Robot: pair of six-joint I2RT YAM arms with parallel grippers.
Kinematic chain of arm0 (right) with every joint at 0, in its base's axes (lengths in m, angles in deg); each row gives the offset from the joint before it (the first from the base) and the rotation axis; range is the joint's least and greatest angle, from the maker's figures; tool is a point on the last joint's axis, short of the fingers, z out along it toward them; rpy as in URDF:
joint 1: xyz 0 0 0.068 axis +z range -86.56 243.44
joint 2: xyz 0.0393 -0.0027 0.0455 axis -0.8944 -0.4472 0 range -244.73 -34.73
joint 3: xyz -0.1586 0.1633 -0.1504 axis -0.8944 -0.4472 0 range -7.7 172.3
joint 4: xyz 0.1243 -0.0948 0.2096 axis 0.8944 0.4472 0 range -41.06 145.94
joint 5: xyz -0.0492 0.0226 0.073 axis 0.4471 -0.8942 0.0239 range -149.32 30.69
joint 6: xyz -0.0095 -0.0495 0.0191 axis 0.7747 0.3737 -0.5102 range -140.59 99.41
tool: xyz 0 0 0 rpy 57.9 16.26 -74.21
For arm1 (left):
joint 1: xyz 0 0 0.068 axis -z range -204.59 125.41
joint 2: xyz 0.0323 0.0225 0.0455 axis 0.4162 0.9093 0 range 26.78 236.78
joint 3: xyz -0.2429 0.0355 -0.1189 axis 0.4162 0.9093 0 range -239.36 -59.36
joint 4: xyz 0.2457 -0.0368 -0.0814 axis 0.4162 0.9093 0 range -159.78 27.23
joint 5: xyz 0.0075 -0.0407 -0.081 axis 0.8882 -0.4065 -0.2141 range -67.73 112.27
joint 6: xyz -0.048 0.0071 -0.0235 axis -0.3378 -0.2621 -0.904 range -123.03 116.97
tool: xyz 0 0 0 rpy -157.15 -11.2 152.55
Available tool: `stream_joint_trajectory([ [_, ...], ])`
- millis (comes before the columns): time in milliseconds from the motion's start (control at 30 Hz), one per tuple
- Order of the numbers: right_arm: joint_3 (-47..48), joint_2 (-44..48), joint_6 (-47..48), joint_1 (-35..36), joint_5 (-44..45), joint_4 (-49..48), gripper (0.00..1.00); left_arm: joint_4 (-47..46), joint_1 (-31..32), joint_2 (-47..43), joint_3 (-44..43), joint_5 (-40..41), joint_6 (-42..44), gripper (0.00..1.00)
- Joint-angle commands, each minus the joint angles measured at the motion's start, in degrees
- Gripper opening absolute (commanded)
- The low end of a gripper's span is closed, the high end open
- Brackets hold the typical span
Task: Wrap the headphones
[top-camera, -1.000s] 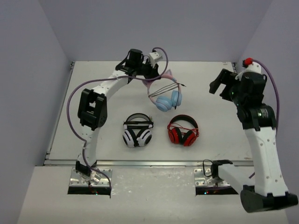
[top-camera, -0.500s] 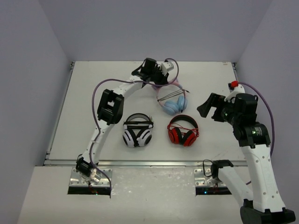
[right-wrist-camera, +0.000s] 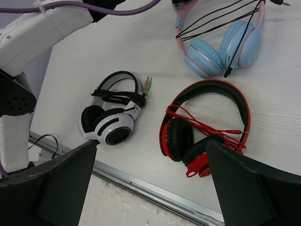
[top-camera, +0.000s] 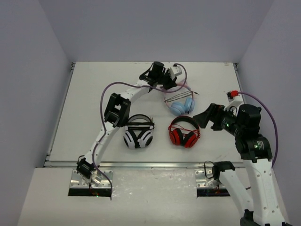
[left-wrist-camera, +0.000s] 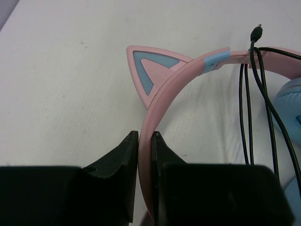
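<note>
The headphones (top-camera: 182,106) have light blue ear cups, a pink cat-ear headband (left-wrist-camera: 170,84) and a thin black cable (left-wrist-camera: 249,108) looped across the band. They lie at the table's back middle and also show in the right wrist view (right-wrist-camera: 221,47). My left gripper (top-camera: 165,84) is shut on the pink headband, its jaws pinching the band (left-wrist-camera: 145,141). My right gripper (top-camera: 207,117) is open and empty, held in the air to the right of the headphones, its jaws wide apart (right-wrist-camera: 150,165).
White-and-black headphones (top-camera: 138,132) lie at the front middle, also in the right wrist view (right-wrist-camera: 113,122). Red-and-black headphones (top-camera: 184,132) lie to their right, below my right gripper (right-wrist-camera: 202,127). The table's metal front edge (top-camera: 141,164) runs below them.
My left gripper has dragged the headphones to the right across the table's back. My right arm has swung left and down toward the middle, over the red-and-black headphones.
</note>
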Motion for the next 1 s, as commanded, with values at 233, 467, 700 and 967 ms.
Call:
stream_joint_trajectory([
  [233, -2.2, 2.1, -0.2, 0.3, -4.9, -2.0, 0.99, -7.4, 2.2, 4.6, -6.1, 2.5, 9.3, 0.52],
  [467, -3.1, 1.5, 0.6, 0.3, -5.5, -2.4, 0.99, -19.4, 1.4, 0.5, -6.0, 11.8, 1.4, 0.78],
  [700, -2.3, 1.4, 0.8, 0.3, -5.4, -3.2, 0.99, -22.2, -2.2, -13.2, 3.5, 28.1, -13.4, 1.00],
  [967, -0.3, 1.9, 1.3, 0.3, -4.6, -2.2, 0.99, -0.3, -2.1, -29.4, 24.5, 51.5, -41.9, 0.94],
])
